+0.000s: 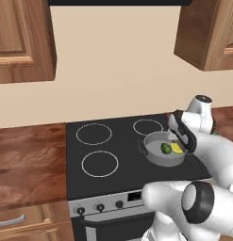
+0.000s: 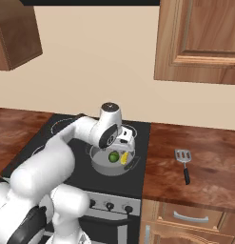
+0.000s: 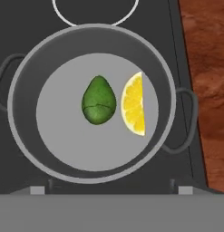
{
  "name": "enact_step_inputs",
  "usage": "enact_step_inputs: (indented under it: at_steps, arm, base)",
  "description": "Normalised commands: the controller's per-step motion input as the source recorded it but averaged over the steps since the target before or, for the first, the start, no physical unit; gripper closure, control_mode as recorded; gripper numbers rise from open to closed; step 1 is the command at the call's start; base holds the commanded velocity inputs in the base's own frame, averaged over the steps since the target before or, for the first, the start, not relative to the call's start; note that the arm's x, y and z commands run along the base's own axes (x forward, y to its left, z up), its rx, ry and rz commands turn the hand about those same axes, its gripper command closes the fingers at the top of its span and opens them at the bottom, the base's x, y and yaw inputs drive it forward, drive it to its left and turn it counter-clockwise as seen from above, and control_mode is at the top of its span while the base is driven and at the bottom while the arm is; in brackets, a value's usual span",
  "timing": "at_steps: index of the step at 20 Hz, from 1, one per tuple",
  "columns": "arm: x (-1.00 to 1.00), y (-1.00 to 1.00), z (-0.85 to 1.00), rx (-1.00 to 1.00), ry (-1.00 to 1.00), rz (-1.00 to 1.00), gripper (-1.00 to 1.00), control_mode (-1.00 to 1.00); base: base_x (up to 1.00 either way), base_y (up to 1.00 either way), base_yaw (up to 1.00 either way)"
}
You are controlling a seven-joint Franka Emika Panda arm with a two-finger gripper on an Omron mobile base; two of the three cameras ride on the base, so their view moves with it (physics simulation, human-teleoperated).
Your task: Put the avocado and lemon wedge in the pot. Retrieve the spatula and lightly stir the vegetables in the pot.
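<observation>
Spatula (image 2: 183,163) lies on the wooden table (image 2: 204,171) to the right of the stove (image 1: 113,160), well apart from the pot (image 3: 93,103) and from the pincer (image 2: 124,141), which hangs just above the pot with its jaws spread wide and nothing between them. So the coming reach, as I judge it, goes rightward across the stove edge to the table. The tool's long axis runs near to far: its slotted grey blade points away toward the wall, its dark handle toward the near edge. The avocado (image 3: 99,100), dark green and glossy, and the lemon wedge (image 3: 133,104), bright yellow, already rest side by side on the pot's grey floor, close but not clearly touching. The pot sits on the stove's near right burner. Loading looks done; fetching comes next.
</observation>
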Motion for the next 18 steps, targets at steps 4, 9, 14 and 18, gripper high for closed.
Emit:
enact_step_inputs:
  at_steps: [4,9,14,18]
  arm:
    - [-1.0,0.0,0.02,0.0,0.0,0.0,-1.0,-1.0]
    - [-0.82,0.1,0.02,0.0,0.0,0.0,-1.0,-1.0]
    - [-0.41,0.43,0.17,0.0,-0.06,0.0,-1.0,-1.0]
    - [-0.28,0.17,0.29,0.0,-0.13,0.0,-1.0,-1.0]
  base:
    - [0.0,0.0,0.0]
    - [0.0,0.0,0.0]
    - [0.0,0.0,0.0]
    - [0.0,0.0,0.0]
